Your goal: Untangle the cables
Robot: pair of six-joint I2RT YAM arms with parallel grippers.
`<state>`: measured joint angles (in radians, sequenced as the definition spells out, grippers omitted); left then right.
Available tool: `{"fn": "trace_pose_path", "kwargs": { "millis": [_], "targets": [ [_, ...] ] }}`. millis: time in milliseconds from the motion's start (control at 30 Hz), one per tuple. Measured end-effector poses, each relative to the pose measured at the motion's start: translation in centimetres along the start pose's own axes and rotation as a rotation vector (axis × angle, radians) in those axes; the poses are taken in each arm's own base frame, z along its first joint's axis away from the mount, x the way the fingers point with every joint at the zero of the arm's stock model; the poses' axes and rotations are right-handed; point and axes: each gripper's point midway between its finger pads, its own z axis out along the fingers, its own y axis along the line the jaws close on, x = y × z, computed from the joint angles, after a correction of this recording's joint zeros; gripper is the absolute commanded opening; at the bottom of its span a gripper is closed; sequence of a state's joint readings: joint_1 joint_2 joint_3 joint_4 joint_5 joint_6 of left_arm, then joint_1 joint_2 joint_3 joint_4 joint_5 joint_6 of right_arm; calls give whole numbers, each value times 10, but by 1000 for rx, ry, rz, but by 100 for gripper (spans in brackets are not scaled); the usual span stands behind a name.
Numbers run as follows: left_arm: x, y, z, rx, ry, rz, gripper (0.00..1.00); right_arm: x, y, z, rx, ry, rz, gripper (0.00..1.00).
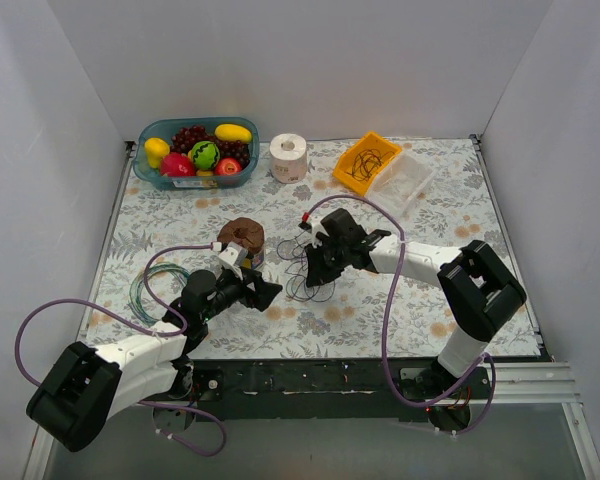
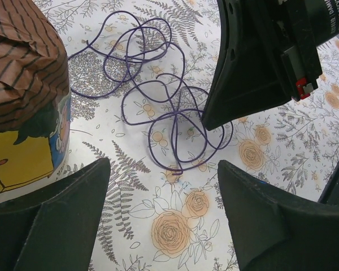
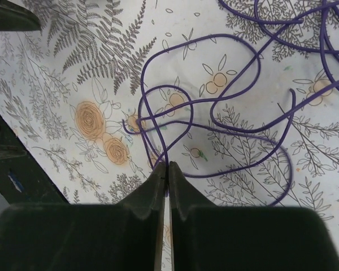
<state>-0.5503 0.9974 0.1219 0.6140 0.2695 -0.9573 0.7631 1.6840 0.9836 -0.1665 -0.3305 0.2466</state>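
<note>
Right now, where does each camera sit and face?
Top: above and behind the bases, looking down at the table; both arms, left hand and right hand show.
Left wrist: on the left arm, facing the cables over its open fingers; right hand beyond.
Right wrist: on the right arm, looking down at the cables past its shut fingers.
Shared: cables in all three.

There are two robot arms, a left arm (image 1: 145, 350) and a right arm (image 1: 425, 260). The table (image 1: 430, 310) holds one tangle of cables (image 1: 305, 278), one toilet roll (image 1: 288, 156), one fruit basket (image 1: 195, 184), one orange tray (image 1: 385, 145), one clear lid (image 1: 408, 182), one paper-covered can (image 1: 246, 238) and one green coil (image 1: 137, 292).
</note>
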Motion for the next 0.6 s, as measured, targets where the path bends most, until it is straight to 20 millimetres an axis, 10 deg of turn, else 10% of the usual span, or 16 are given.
{"fn": "trace_pose_path", "kwargs": {
  "millis": [233, 367, 467, 600],
  "targets": [
    [0, 1, 0, -2, 0, -1, 76, -7, 5, -3, -14, -5, -5, 1],
    [1, 1, -1, -2, 1, -2, 76, -46, 22, -25, -25, -61, -75, 1],
    [1, 1, -1, -2, 2, -2, 76, -102, 53, -69, -51, -206, -192, 1],
    [2, 1, -1, -1, 4, -3, 76, -181, 116, -175, -103, -528, -390, 1]
  ]
}}
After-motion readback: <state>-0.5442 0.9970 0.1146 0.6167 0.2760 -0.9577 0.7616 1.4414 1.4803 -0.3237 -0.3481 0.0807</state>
